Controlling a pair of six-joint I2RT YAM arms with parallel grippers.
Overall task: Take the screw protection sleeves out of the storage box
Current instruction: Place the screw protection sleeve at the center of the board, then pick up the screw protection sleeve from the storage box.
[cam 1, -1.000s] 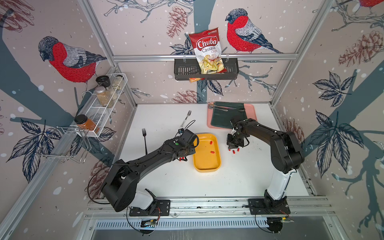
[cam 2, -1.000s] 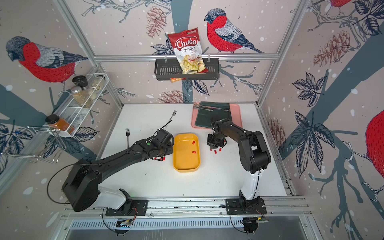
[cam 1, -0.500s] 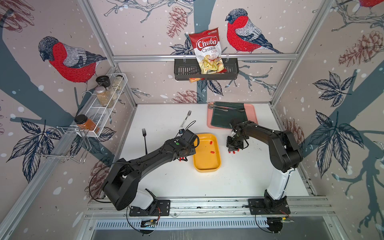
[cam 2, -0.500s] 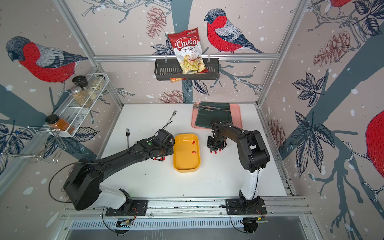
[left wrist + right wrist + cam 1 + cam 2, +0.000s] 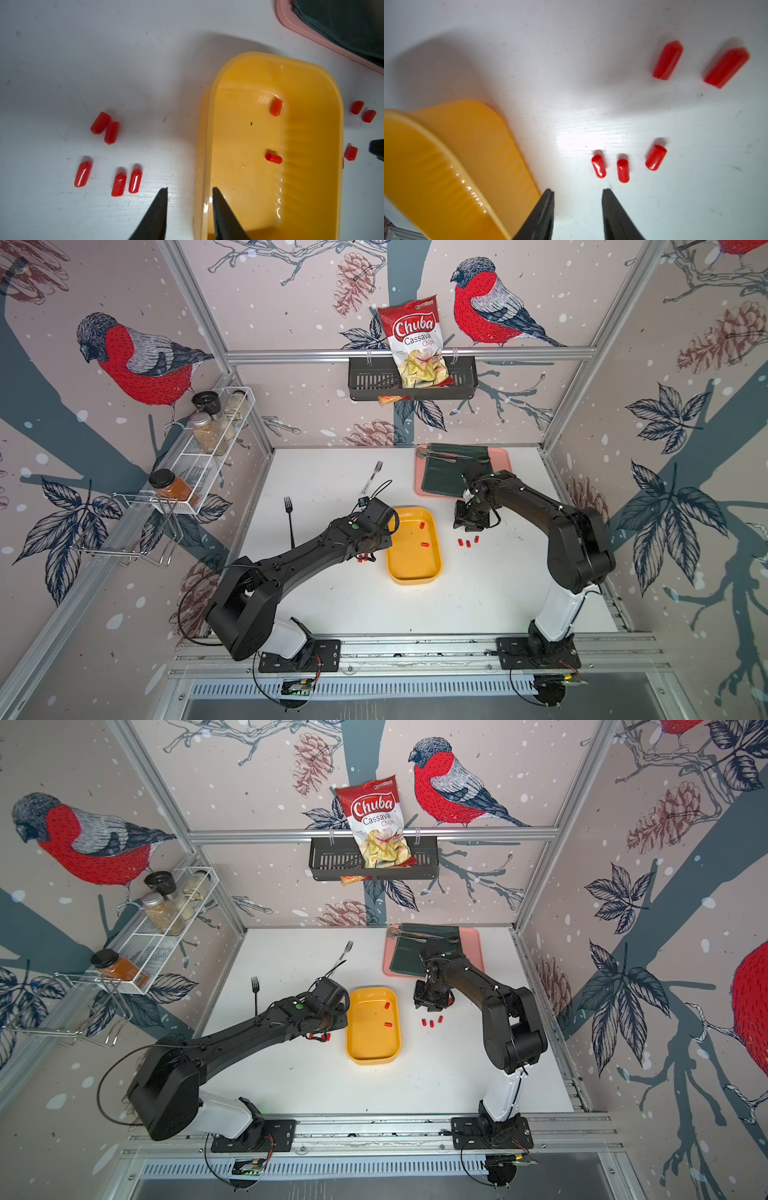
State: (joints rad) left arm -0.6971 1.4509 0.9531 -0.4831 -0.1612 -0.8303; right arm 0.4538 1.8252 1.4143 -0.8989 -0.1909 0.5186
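Finds the left gripper [image 5: 189, 188] parted and empty, straddling the side rim of the storage box [image 5: 206, 124]: one tip over the table, one over the box floor. Counts two screw protection sleeves [image 5: 273, 158] inside, ahead of the inner tip, the nearer lying crosswise to the jaws. Finds the right gripper [image 5: 577, 190] likewise parted and empty beside the box, with three removed sleeves [image 5: 623, 170] just ahead of its tips. Recommends: bring the left tool fully inside the rim, turn the jaws across the nearer sleeve's width, lower to the floor, close gently. Expects slipping on glossy plastic.
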